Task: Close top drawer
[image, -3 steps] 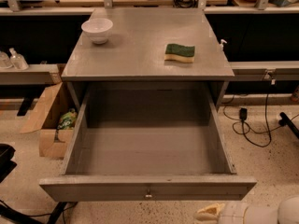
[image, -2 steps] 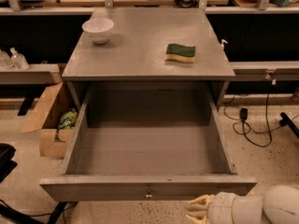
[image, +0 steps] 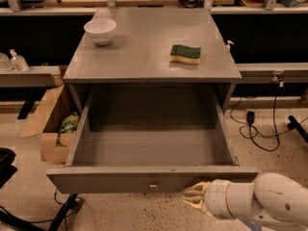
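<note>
Below the counter's (image: 144, 52) front edge, the top drawer (image: 106, 181) stands open. My gripper (image: 193, 198) is near its front; it is shut.

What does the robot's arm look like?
The arm is fat, round and smooth, glossy white, with a ring-shaped wrist. Its gripper is cream-coloured and sits low in front of the open top drawer, right of the knob. No cables show.
</note>
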Controlling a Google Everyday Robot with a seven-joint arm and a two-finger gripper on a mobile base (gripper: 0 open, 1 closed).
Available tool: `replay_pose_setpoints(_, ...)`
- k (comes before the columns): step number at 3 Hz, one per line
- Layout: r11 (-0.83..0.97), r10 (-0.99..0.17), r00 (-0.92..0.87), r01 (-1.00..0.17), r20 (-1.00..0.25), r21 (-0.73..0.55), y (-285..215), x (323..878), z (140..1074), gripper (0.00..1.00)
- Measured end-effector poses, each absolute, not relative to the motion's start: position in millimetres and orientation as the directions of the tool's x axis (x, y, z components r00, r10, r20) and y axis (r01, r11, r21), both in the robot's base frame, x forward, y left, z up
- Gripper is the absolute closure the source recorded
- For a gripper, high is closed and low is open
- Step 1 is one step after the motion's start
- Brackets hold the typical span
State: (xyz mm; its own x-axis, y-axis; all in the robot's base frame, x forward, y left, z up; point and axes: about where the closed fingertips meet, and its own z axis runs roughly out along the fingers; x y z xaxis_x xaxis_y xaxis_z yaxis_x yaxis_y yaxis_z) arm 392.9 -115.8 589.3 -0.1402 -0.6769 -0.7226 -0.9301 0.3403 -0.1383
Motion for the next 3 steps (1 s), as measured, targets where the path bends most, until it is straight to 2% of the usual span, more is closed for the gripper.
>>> replay_pose_setpoints(1, 0.34, -0.677, -0.14, -0.93, -0.723, -0.138, -115.8, 392.9, 589.3, 1.0)
replay_pose_setpoints(2, 0.299, -0.692, -0.1, -0.941, -0.715, -0.157, -112.7, 423.2, 591.2, 1.0)
replay_pose_setpoints(3, 0.299, -0.692, -0.1, -0.941, -0.715, -0.157, -113.2, 420.4, 591.2, 1.0)
